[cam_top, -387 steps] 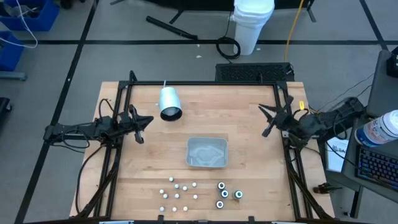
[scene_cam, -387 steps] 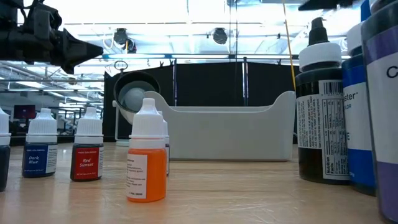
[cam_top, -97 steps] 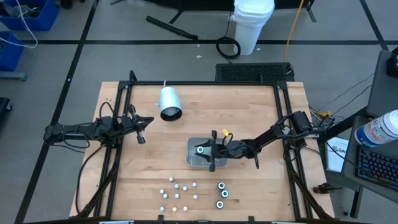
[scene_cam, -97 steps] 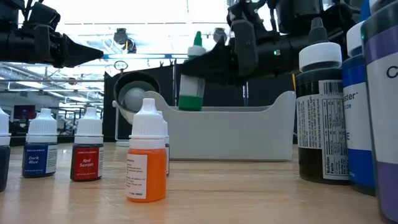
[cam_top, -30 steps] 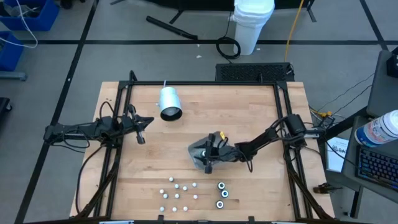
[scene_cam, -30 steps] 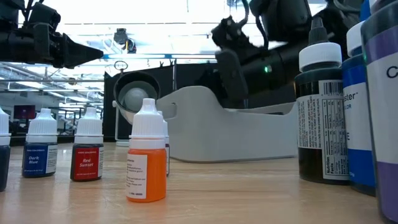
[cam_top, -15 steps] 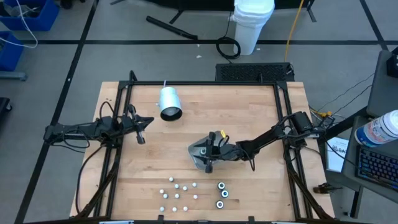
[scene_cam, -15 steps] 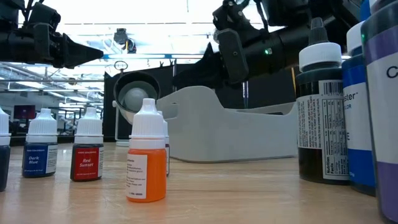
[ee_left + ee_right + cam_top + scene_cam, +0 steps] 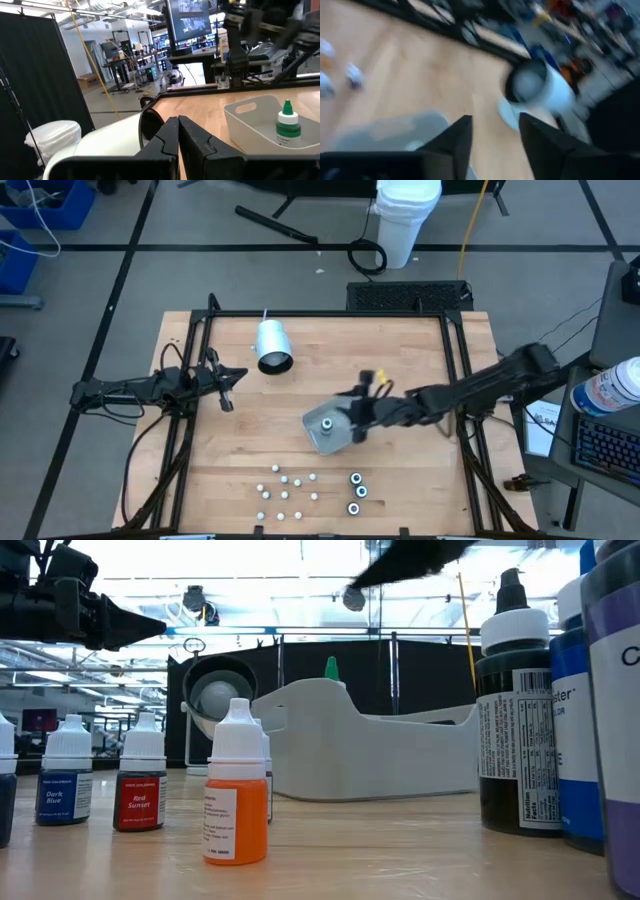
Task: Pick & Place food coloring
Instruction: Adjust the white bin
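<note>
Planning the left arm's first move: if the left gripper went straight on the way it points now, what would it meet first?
Probably nothing soon: the left gripper, shut, points across bare table, passing between the white cylinder and the tray. Depth is uncertain.

My right wrist view smeared by motion blur. Low view backlit by bright ceiling lights, near bottles soft-focus. Overhead even, soft shadows on my table. Left wrist view crisp.

One bottle stands in the tray, cylinder behind.
</note>
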Action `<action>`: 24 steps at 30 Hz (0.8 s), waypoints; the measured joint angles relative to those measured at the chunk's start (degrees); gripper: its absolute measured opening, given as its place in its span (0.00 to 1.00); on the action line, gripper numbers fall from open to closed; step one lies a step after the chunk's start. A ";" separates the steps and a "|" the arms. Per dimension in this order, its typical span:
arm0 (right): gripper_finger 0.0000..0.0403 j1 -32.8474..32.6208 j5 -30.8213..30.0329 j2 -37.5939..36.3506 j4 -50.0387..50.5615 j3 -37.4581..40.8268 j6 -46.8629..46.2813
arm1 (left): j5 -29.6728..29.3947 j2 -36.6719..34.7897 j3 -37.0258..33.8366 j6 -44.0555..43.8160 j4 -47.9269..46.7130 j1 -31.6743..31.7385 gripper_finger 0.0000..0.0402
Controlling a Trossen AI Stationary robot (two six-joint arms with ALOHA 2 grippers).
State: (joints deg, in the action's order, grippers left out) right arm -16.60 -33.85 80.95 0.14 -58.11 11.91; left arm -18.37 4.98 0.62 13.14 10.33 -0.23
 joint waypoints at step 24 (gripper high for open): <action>0.00 4.50 0.82 -13.32 4.17 25.28 -22.64 | 14.25 4.55 0.92 -9.79 -1.07 -2.19 0.05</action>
State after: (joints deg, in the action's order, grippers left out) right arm -12.10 -33.04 67.64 4.31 -32.83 -10.73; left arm -4.12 9.53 1.54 3.35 9.26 -2.42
